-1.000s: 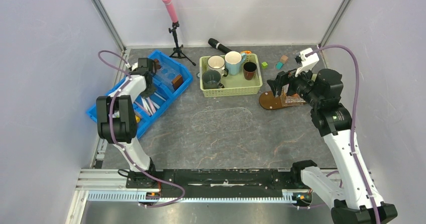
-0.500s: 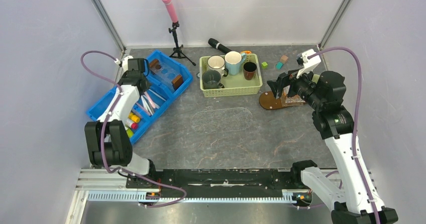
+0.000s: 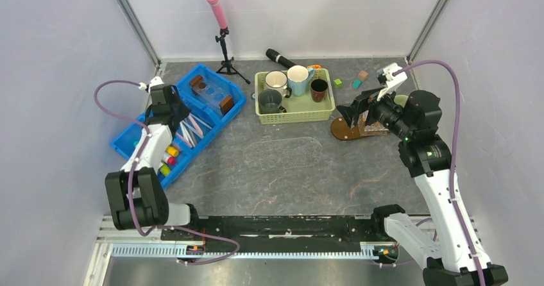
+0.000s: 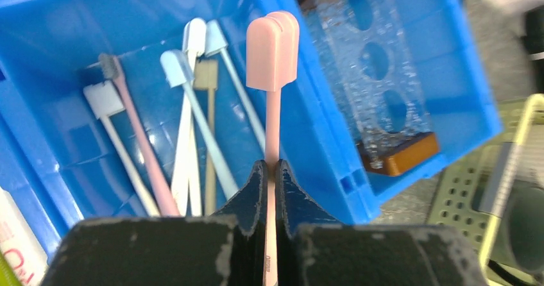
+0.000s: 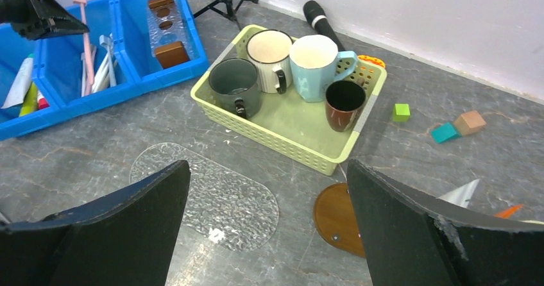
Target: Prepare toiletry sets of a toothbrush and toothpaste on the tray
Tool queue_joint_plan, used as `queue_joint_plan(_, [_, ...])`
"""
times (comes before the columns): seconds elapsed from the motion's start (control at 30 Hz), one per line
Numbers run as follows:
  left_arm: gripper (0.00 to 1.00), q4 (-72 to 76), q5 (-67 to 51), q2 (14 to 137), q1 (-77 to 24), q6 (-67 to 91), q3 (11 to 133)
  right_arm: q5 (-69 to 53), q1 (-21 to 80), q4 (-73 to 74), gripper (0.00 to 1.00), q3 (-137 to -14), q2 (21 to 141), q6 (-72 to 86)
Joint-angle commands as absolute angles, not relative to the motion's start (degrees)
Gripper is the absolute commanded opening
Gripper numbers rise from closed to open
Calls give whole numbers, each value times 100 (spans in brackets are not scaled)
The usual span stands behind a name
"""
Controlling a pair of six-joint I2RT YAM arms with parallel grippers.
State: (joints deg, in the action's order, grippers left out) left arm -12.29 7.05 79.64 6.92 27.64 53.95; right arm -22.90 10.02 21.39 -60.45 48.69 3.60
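Note:
My left gripper (image 4: 270, 165) is shut on the handle of a pink toothbrush (image 4: 272, 45), holding it above the blue divided bin (image 4: 301, 106). Several more pale toothbrushes (image 4: 186, 126) lie in the bin's middle compartment. Bright toothpaste tubes (image 3: 170, 156) sit in its near compartment. From above, the left gripper (image 3: 174, 114) hangs over the bin (image 3: 215, 124). The dark-brown wooden tray (image 3: 345, 132) lies at the right, partly hidden under my right gripper (image 3: 351, 111). In the right wrist view this gripper (image 5: 268, 165) stands wide open, nothing between its fingers, with the tray (image 5: 337, 218) below.
A pale green basket (image 3: 296, 113) holding several mugs stands at the back centre. A clear textured oval plate (image 3: 285, 152) lies mid-table. A pink microphone on a tripod (image 3: 218, 16), a black microphone (image 3: 280, 58) and small blocks (image 3: 359, 79) line the back.
My left arm has risen, lifting the pink toothbrush higher over the bin. The right gripper has barely shifted.

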Motion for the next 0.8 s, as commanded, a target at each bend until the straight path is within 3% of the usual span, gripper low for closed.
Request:
queue_joint_plan(0.0, [2,261,-230,7361,833,3038,5072,-2693,1030,1845,98,-5979,4915,509])
queue_joint_plan(0.2, [2,1171,-877,6826,861,3226,4694,-2845,1029,1734,98,-5976,4947,581])
queue_joint_plan(0.47, [2,2548,-2566,6594,758,3961,4419,-2982,1037,1679,98,-6045,4930,681])
queue_joint_plan(0.77, [2,2770,-3119,6378,-646,3797,4564,-3006,1175,1646,98,-6292,4956,958])
